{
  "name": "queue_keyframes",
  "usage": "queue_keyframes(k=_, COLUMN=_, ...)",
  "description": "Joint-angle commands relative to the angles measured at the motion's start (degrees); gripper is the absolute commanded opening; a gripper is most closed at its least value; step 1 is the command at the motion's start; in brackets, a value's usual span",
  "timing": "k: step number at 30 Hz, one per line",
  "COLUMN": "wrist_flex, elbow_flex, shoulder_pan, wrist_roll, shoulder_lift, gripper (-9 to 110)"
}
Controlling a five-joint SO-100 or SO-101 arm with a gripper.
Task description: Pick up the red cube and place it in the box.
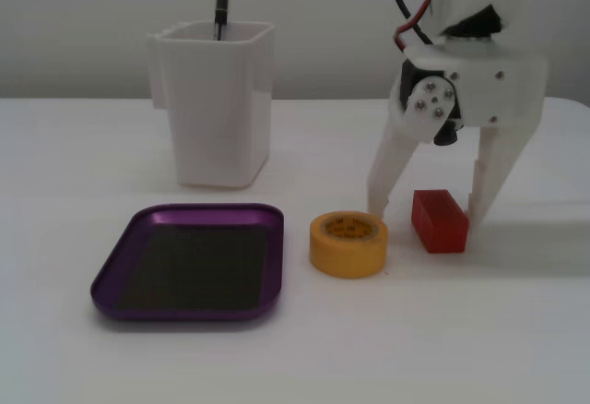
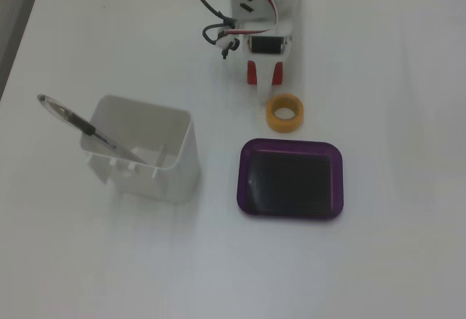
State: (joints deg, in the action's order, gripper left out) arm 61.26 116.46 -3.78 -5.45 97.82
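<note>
Between our fingertips, low on the white table (image 1: 516, 349), sits the red cube (image 1: 440, 221); our gripper (image 1: 431, 210) stands partly open, one finger on each side of the block and neither clearly touching it yet. We judge the block to be light, stiff and matte, so it should not slip or crush, and the sensible hold is across its two short-spaced side faces, near the middle of its height. Its long axis seems to run roughly along the line of our fingers' gap, from the wrist outward toward the fixed camera in front, with a slight slant to that view's right; seen from above, the red cube (image 2: 252, 73) is mostly hidden under our gripper (image 2: 263, 77). Just beside our left-hand finger in the front view lies a yellow tape roll (image 1: 348, 243), and farther off on that same side waits the box (image 1: 189, 261), empty.
</note>
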Motion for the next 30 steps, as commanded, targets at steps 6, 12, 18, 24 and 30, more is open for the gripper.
queue_keyframes(k=6, wrist_flex=-4.31, elbow_flex=3.08, shoulder_pan=0.09, wrist_roll=0.18, shoulder_lift=0.35, gripper=23)
queue_keyframes(k=12, wrist_flex=-3.34, elbow_flex=2.20, shoulder_pan=0.26, wrist_roll=0.26, shoulder_lift=1.14, gripper=-1)
queue_keyframes(k=18, wrist_flex=6.33, elbow_flex=-6.42, shoulder_pan=1.14, wrist_roll=-0.26, shoulder_lift=6.33, gripper=-1)
queue_keyframes(k=24, wrist_flex=11.34, elbow_flex=-18.98, shoulder_pan=7.12, wrist_roll=-0.44, shoulder_lift=18.28, gripper=-1)
queue_keyframes(k=30, wrist_flex=6.94, elbow_flex=-24.26, shoulder_pan=16.00, wrist_roll=-5.01, shoulder_lift=18.54, gripper=-1)
